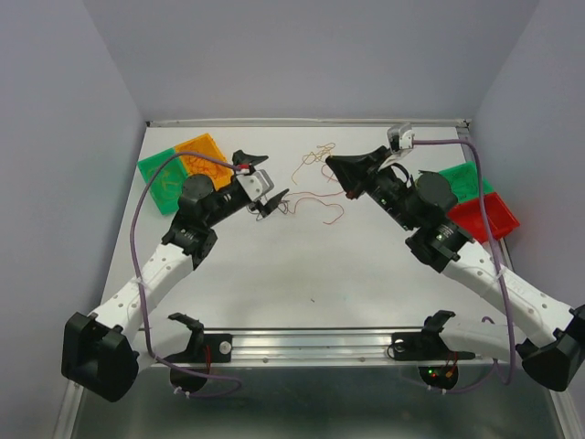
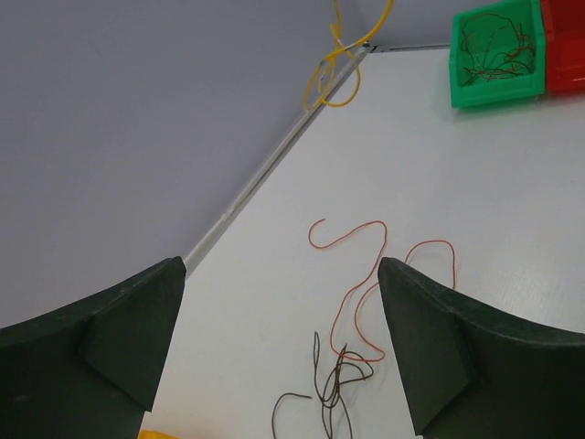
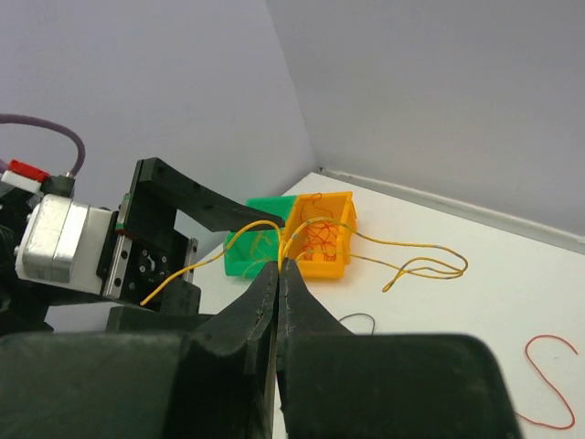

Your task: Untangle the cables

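Note:
My right gripper (image 1: 334, 163) is shut on a thin yellow cable (image 1: 313, 157), held up above the table's far middle. In the right wrist view the yellow cable (image 3: 411, 251) loops out from the pinched fingertips (image 3: 279, 265). A red cable (image 1: 322, 207) lies in loose curves on the table, with one end crossing a small dark cable tangle (image 2: 340, 373). My left gripper (image 1: 262, 199) hovers over that tangle, open, with the dark cable and the red cable (image 2: 366, 274) on the table well below its fingers (image 2: 119, 329) and nothing held.
An orange bin (image 1: 206, 155) and a green bin (image 1: 160, 178) with wires stand at the far left. A green bin (image 1: 466, 178) and a red bin (image 1: 484, 219) stand at the right edge. The back wall rail (image 2: 265, 169) runs close behind.

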`<act>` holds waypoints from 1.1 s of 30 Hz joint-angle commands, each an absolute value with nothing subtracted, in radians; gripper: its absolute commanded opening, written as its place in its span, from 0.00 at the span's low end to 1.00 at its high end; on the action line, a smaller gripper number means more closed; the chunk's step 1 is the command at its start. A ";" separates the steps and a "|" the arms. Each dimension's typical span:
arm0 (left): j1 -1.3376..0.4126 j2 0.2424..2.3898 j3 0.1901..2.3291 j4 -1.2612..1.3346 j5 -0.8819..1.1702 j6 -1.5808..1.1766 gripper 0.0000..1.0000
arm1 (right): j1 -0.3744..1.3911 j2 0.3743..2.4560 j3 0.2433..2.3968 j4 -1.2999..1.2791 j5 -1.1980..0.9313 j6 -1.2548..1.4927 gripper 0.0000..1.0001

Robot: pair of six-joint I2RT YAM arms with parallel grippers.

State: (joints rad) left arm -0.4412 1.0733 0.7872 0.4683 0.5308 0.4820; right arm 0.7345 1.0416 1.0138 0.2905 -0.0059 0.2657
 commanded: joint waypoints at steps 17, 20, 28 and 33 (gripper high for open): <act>-0.437 0.936 0.557 0.795 0.773 0.641 0.92 | 0.742 1.124 0.963 0.278 -0.437 0.250 0.01; -0.437 0.949 0.566 0.795 0.778 0.630 0.92 | 0.742 1.144 0.969 0.276 -0.483 0.249 0.01; -0.437 0.968 0.583 0.767 0.808 0.621 0.87 | 0.742 1.204 0.994 0.230 -0.548 0.206 0.01; -0.437 1.008 0.613 0.717 0.871 0.640 0.68 | 0.744 1.227 1.014 0.230 -0.552 0.199 0.01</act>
